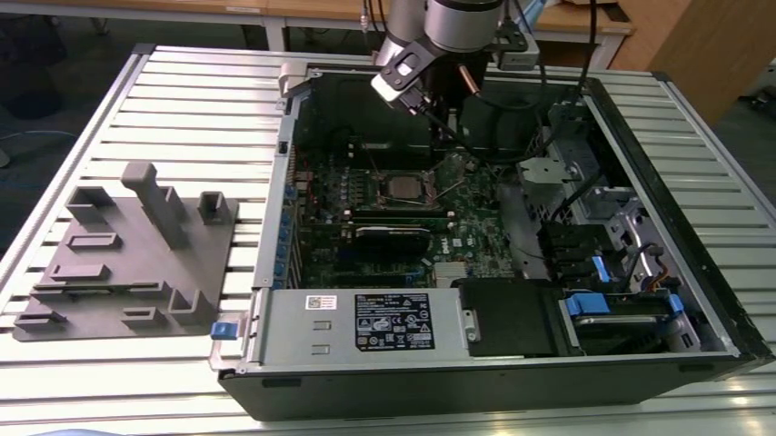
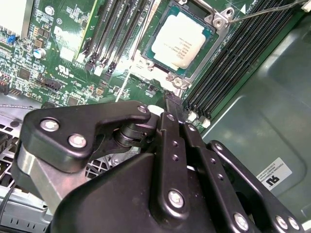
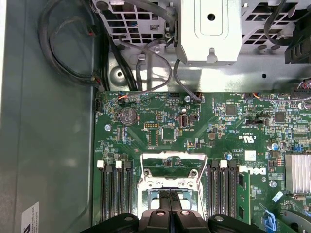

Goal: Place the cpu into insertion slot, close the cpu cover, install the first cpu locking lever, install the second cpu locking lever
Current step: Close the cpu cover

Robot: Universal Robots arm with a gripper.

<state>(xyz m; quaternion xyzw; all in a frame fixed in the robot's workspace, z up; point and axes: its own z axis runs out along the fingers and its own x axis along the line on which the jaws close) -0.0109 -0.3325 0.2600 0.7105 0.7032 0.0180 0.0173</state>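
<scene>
Tool: the tool [image 1: 439, 127] reaches down into the open computer case [image 1: 664, 173]. Its two black fingers [image 3: 164, 206] are pressed together, and I see nothing between them in either wrist view.
Tool tip: it hangs just beside the socket's near edge. I can't tell whether it touches the metal there.
Cpu: the cpu [image 2: 182, 39] is already seated in the insertion slot [image 2: 204, 58], lying flat with its silver-grey top bare.
Cpu cover: the cpu cover [image 3: 170, 183], a silver frame with a cut-out middle, sits right in front of the tool tips. It is raised open, not down.
Locking lever: a thin wire locking lever [image 2: 262, 12] runs from the socket's corner out across the memory slots [image 2: 223, 73].
Exterior view's left: a grey fixture block [image 1: 122, 245] with upright posts rests on the slatted counter [image 1: 182, 100], well apart from the case.
Middle: the green motherboard [image 3: 160, 131] carries a round coin battery [image 3: 128, 116], and black memory slots flank the socket on both sides.
Exterior view's right: drive bays with blue clips [image 1: 586, 304] stand inside the case, with dark cables [image 1: 510, 118] bundled behind the tool.
</scene>
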